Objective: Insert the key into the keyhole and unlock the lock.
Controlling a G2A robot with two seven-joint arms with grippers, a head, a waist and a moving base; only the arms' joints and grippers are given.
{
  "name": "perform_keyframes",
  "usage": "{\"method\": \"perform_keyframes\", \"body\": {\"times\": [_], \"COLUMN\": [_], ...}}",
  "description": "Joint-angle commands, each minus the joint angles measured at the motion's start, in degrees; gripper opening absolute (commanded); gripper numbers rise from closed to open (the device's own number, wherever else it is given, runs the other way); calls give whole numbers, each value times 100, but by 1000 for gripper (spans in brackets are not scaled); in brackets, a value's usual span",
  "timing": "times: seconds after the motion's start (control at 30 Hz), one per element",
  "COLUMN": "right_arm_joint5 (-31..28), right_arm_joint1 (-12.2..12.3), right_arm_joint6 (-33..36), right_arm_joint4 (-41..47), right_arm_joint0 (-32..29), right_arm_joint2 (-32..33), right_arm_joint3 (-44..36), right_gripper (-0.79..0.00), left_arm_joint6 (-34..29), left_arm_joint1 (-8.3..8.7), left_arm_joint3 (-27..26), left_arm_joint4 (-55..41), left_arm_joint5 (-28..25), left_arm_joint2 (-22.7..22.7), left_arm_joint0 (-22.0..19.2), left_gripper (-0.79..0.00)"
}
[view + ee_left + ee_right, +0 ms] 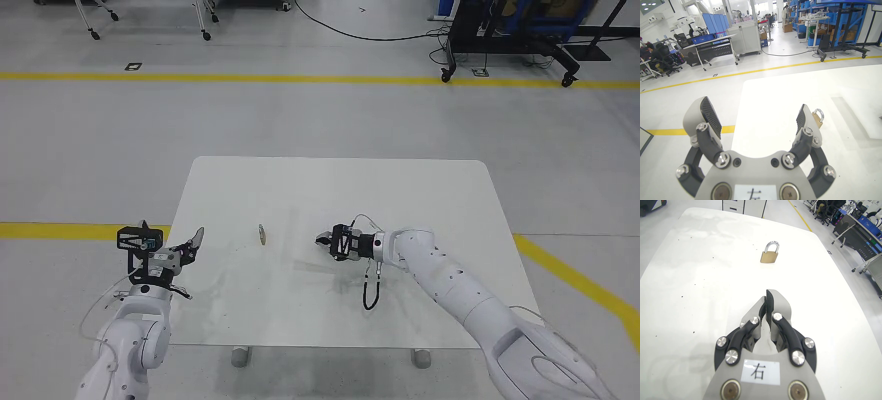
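The padlock is standing on the white table, left of the table's middle and between the two grippers. It is showing a squarish brass body with a rounded, polished steel shackle pointing up; from above it is presenting as a thin sliver.

The right gripper is hovering low over the table, near the padlock but clearly apart from it, and is pointing at its broad face. Its fingers are pressing together at the tips, leaving a slim gap further back. Whether anything thin is sitting between the pads cannot be told.

The left gripper is hanging at the table's left edge with its fingers spread wide, holding and touching nothing. One finger is overlapping part of the padlock in the left wrist view.

Both grippers are showing pale grey finger shells, black ribbed pads, black linkages and round silver screws. The matte tabletop is carrying scattered dark specks.
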Motion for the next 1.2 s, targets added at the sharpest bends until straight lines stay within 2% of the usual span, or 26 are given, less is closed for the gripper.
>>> {"method": "perform_keyframes", "body": {"times": [0.0,0.1,0.2,0.27,0.33,0.43,0.63,0.8,1.03,1.17], "right_arm_joint5": [0,0,15,84,170,164,125,107,187,362], "right_arm_joint1": [0,0,0,18,38,39,20,18,48,67], "right_arm_joint6": [0,0,10,-27,-61,-191,-460,-756,-1582,-1860], "right_arm_joint4": [0,0,7,32,35,15,3,-59,-139,-174], "right_arm_joint0": [0,0,-18,-102,-154,-159,-93,-16,15,1], "right_arm_joint2": [0,0,1,28,63,49,12,-13,-14,3], "right_arm_joint3": [0,0,-10,-82,-37,50,241,415,586,669], "right_gripper": [-785,-785,-785,-785,-785,-785,-785,-785,-785,-785], "left_arm_joint6": [0,30,37,-42,-373,-691,-1264,-1462,-1440,-1449], "left_arm_joint1": [0,1,4,-21,-34,-35,-110,-235,-387,-478], "left_arm_joint3": [0,-43,-305,-442,-511,-565,106,844,1584,1918], "left_arm_joint4": [0,49,148,-397,-1068,-747,-155,-16,312,589], "left_arm_joint5": [0,27,-132,-423,-822,-1070,-1391,-1302,-1614,-1455], "left_arm_joint2": [0,-42,-30,102,185,508,1478,2167,3005,3374], "left_arm_joint0": [0,-15,-6,-74,-270,-690,-1794,-2574,-3215,-3440], "left_gripper": [0,0,0,0,0,0,0,0,0,0]}}
